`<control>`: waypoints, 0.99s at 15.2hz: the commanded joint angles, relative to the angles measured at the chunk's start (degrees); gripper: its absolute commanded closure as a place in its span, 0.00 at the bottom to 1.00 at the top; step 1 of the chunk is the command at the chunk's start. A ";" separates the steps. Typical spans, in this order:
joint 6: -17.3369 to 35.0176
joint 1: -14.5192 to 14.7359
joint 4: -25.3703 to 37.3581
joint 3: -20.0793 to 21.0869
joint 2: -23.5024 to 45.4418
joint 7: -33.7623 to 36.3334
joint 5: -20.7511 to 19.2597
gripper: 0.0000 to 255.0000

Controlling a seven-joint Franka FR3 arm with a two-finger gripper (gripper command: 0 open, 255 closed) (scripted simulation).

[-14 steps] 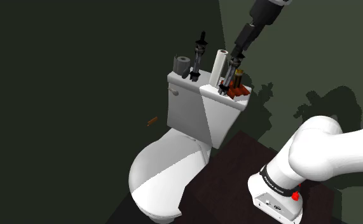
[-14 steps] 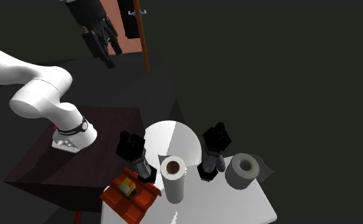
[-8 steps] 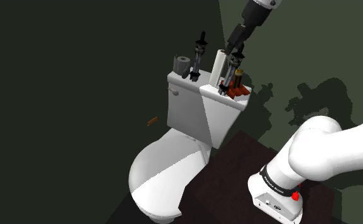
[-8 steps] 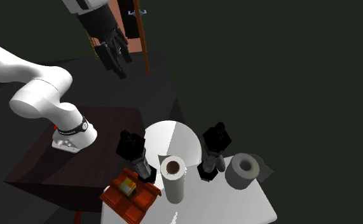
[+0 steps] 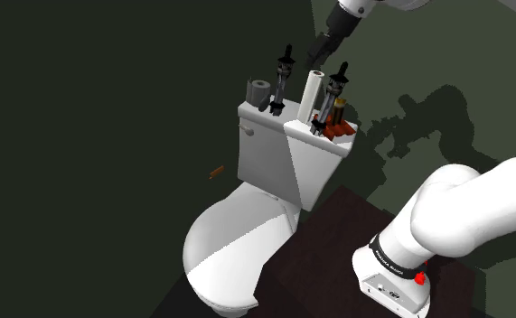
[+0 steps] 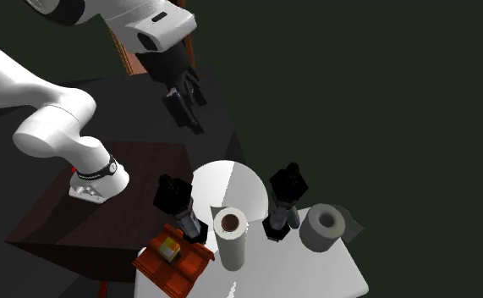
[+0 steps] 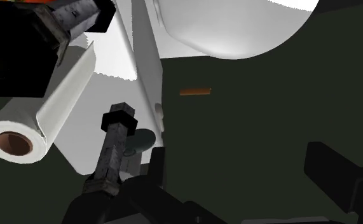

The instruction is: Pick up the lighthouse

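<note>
My pincer (image 5: 317,51) hangs released above the toilet tank (image 5: 263,144), near the lighthouse (image 5: 286,77) beside the grey roll (image 5: 260,91).

White arm (image 5: 468,212) bends up from its base at the shoulder view's lower right and leaves at the right edge. Black gripper (image 5: 322,45) hangs high, tilted, pointing down and toward the shoulder view's left. Fingers (image 7: 154,168) stand well apart, touching nothing.
</note>
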 commanded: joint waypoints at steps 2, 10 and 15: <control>3.16 0.78 3.55 -3.06 5.94 -3.40 2.41 0.00; 6.93 2.02 16.67 -10.51 23.13 -14.44 14.01 0.00; 5.72 0.02 27.26 -12.74 34.52 -20.99 23.33 0.00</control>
